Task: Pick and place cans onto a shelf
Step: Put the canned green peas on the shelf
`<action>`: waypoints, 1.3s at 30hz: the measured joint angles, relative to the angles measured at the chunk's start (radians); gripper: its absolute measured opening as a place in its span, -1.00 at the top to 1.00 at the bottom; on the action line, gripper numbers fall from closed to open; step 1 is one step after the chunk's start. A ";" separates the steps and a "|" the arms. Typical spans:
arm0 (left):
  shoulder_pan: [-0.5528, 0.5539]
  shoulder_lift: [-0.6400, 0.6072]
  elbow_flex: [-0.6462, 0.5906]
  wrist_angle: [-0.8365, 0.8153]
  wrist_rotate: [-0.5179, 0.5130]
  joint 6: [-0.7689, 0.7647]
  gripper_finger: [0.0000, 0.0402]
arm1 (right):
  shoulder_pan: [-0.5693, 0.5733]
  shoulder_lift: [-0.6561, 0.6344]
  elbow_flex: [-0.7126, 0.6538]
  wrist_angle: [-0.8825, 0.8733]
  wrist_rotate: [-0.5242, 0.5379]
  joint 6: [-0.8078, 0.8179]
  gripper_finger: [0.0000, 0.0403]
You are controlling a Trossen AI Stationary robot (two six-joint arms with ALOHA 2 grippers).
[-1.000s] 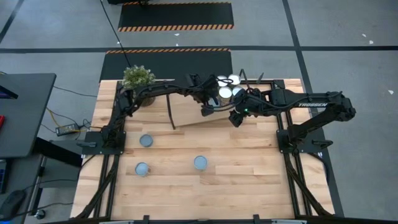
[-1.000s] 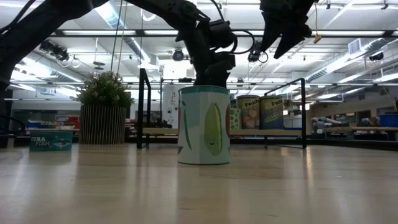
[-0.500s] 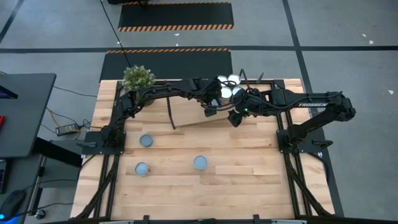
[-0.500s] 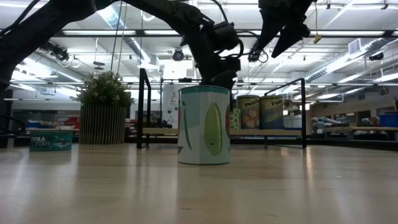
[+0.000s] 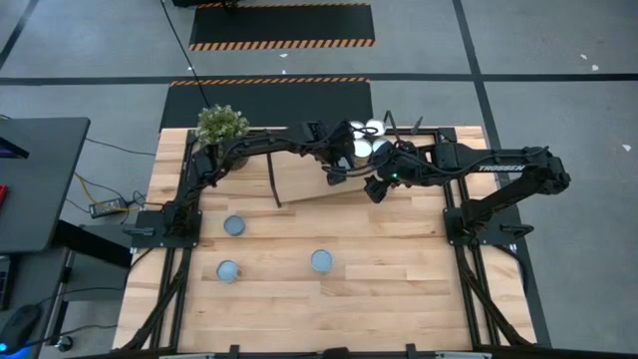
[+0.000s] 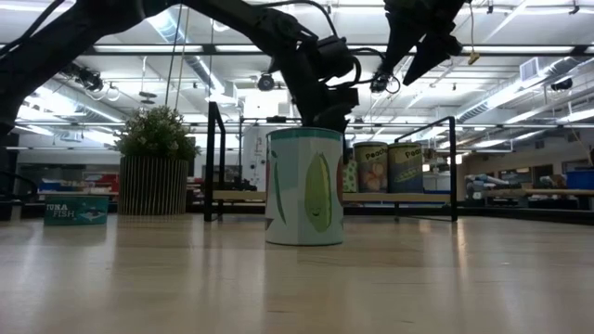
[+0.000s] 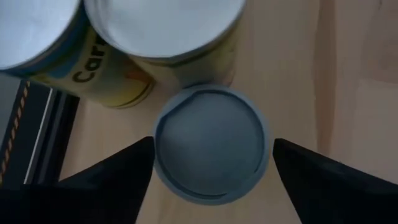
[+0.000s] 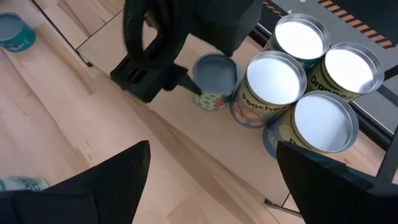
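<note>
My left gripper [image 5: 339, 162] is over the tilted plywood shelf [image 5: 299, 181], open around a small can with a bluish-grey top [image 7: 211, 146] and a green label [image 8: 213, 74]. Beside it on the shelf, close together, stand several larger cans with bright silvery tops [image 8: 273, 78]. My right gripper [image 8: 211, 180] is open and empty, high above the shelf's near edge [image 5: 377, 189]. Three more cans stand on the tabletop [image 5: 235, 226], [image 5: 227, 270], [image 5: 321, 260]. My left gripper has the small can between its two fingers [image 7: 134, 165], one on each opposite side of the can's wall [image 7: 157, 152]. The fingers come from above, pointing down. The can stands upright with its bottom on the shelf board [image 7: 292, 74], next to a yellow-labelled can [image 7: 168, 37].
A potted plant [image 5: 221, 125] stands at the table's far left corner. The shelf's black rod frame ends rise at its left [image 5: 275, 184] and its right [image 6: 453, 167]. In the low view the nearest table can [image 6: 304, 186] hides part of the shelf.
My left gripper has shifted a little toward the table's right edge, closer to the bright-topped cans on the shelf, with the small can between its fingers. My right gripper has kept its place.
</note>
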 joint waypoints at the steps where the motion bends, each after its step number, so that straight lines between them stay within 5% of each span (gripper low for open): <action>1: 0.002 0.000 0.000 0.001 0.004 0.001 -0.59 | 0.000 0.000 0.000 0.001 0.000 0.002 -0.77; 8: 0.006 0.000 0.000 -0.055 0.012 0.145 -0.31 | 0.003 0.000 0.000 0.002 -0.005 0.005 -0.77; 16: 0.004 -0.001 0.001 -0.158 -0.011 0.477 -0.12 | 0.003 0.000 0.000 0.002 -0.011 0.006 -0.77; 23: -0.006 -0.020 -0.001 -0.171 -0.033 0.565 0.02 | 0.003 0.000 0.000 0.002 -0.011 0.006 -0.77; 29: -0.007 -0.064 0.001 -0.189 0.037 0.382 0.05 | 0.003 0.000 0.000 0.002 -0.011 0.004 -0.77; 39: 0.062 -0.071 -0.001 -0.158 -0.013 -0.275 -0.23 | 0.003 0.000 0.000 0.011 -0.011 -0.020 -0.77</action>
